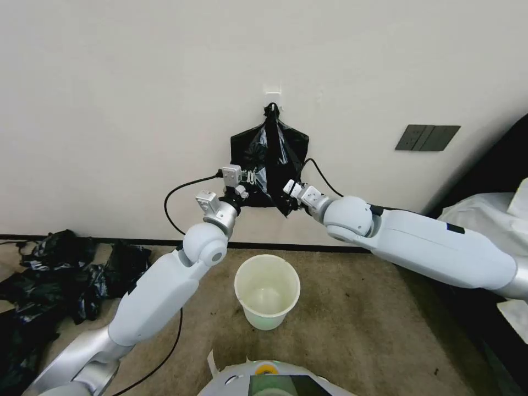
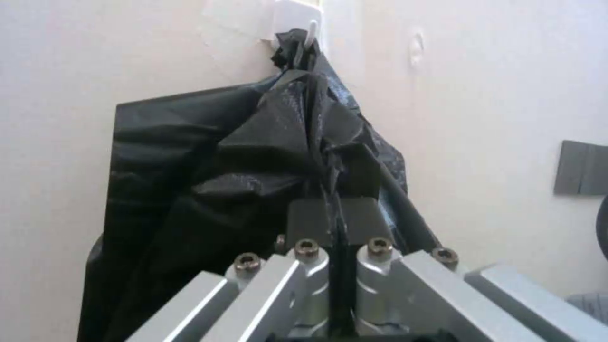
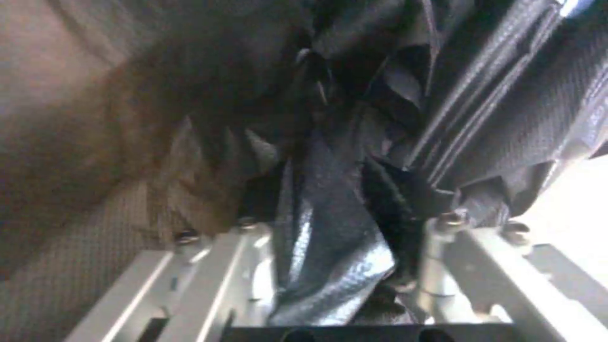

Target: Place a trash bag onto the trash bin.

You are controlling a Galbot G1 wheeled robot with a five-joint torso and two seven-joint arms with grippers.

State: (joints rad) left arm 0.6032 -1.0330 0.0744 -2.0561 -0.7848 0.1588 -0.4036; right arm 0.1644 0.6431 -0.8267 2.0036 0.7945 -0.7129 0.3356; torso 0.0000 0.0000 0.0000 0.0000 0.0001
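A flat black plastic bundle (image 1: 245, 148) hangs by its knotted top from a white wall hook (image 1: 272, 92). In front of it a fold of thin glossy black film, the trash bag (image 1: 273, 159), runs from the hook down between both grippers. My left gripper (image 1: 250, 179) is at the fold's left side and is shut on it (image 2: 334, 216). My right gripper (image 1: 287, 191) is at the film's lower right corner; its jaws stand apart with crumpled film (image 3: 329, 266) between them. The cream-white trash bin (image 1: 264, 322) stands upright on the floor below, its mouth bare.
A heap of black bags (image 1: 60, 275) lies on the floor at the left by the wall. A dark wall plate (image 1: 427, 137) is at the right, with white material (image 1: 484, 212) and a dark edge below it. Brown carpet surrounds the bin.
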